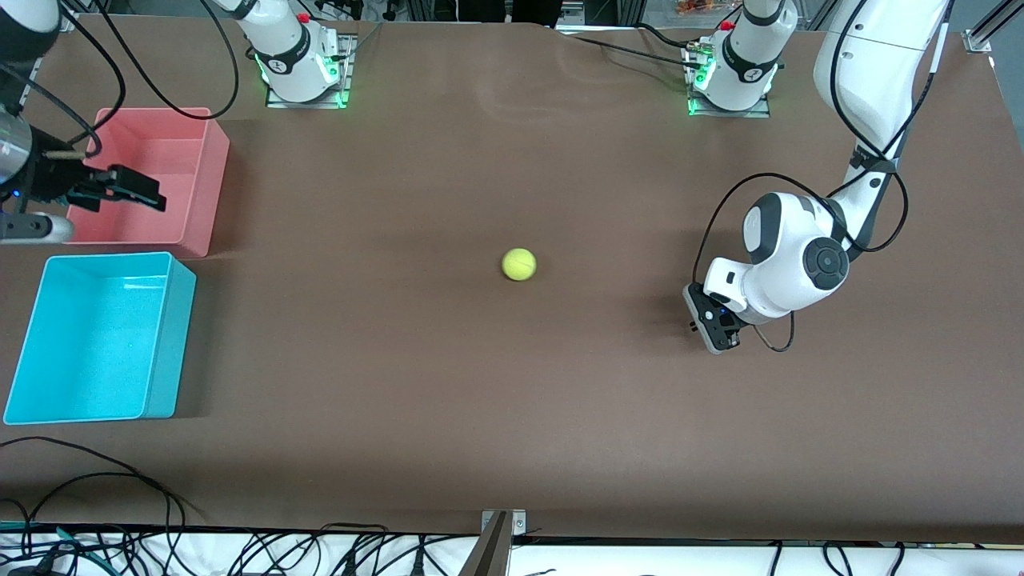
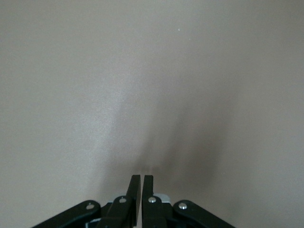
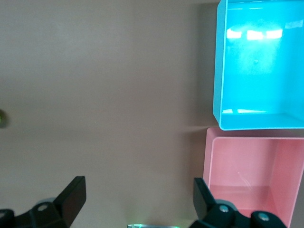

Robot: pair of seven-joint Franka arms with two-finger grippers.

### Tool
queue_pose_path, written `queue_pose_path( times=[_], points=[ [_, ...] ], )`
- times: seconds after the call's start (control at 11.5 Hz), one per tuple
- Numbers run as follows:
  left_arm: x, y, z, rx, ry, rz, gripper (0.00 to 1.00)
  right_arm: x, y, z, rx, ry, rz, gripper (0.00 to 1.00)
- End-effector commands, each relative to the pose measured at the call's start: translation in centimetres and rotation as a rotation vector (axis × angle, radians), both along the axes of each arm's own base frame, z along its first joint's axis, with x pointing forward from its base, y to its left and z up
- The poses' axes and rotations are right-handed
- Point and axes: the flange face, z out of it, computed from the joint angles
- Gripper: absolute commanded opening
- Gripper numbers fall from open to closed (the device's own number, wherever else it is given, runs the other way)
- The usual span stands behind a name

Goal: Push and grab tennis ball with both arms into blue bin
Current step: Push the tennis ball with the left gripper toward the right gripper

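The tennis ball (image 1: 518, 264) lies on the brown table near its middle; only a sliver of it shows at the edge of the right wrist view (image 3: 1, 118). The blue bin (image 1: 172, 340) stands at the right arm's end, nearer to the front camera than the pink bin, and it also shows in the right wrist view (image 3: 217, 61). My left gripper (image 1: 709, 318) is shut and empty, low over bare table toward the left arm's end, well apart from the ball; its own view (image 2: 141, 183) shows only table. My right gripper (image 1: 148, 190) is open and empty over the pink bin's edge; it also shows in its own wrist view (image 3: 137, 197).
The pink bin (image 1: 210, 172) stands beside the blue bin, farther from the front camera, and it shows in the right wrist view (image 3: 209, 161). Cables lie along the table's near edge (image 1: 96, 480). The arm bases (image 1: 300, 64) stand along the far edge.
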Motion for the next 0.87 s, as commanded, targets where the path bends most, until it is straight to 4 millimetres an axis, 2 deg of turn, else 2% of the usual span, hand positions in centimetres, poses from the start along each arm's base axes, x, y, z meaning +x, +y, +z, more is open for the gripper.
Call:
queue_pose_path(
  times=[0.0,0.09,0.26,0.43,0.52,0.78],
  points=[
    [0.3,0.2,0.5,0.011,0.002,-0.020,0.08,1.9,0.2,-2.5,0.013,0.001,-0.005,1.00],
    [0.3,0.2,0.9,0.010,-0.002,-0.017,0.08,2.9,0.2,-5.3,0.018,0.040,0.001,1.00],
    [0.1,0.3,0.8,0.012,0.006,-0.020,0.09,2.7,1.1,-8.5,0.017,0.092,-0.006,1.00],
    [0.1,0.9,0.6,0.018,0.014,-0.015,0.13,1.8,2.7,-11.5,0.015,0.127,0.010,1.00],
    [0.3,2.1,0.6,0.023,0.014,0.003,0.15,1.2,3.2,-12.9,0.011,0.134,-0.003,1.00],
    [0.3,3.2,0.7,0.030,0.021,0.019,0.23,-0.6,3.7,-17.3,0.010,0.202,-0.001,1.00]
  ],
)
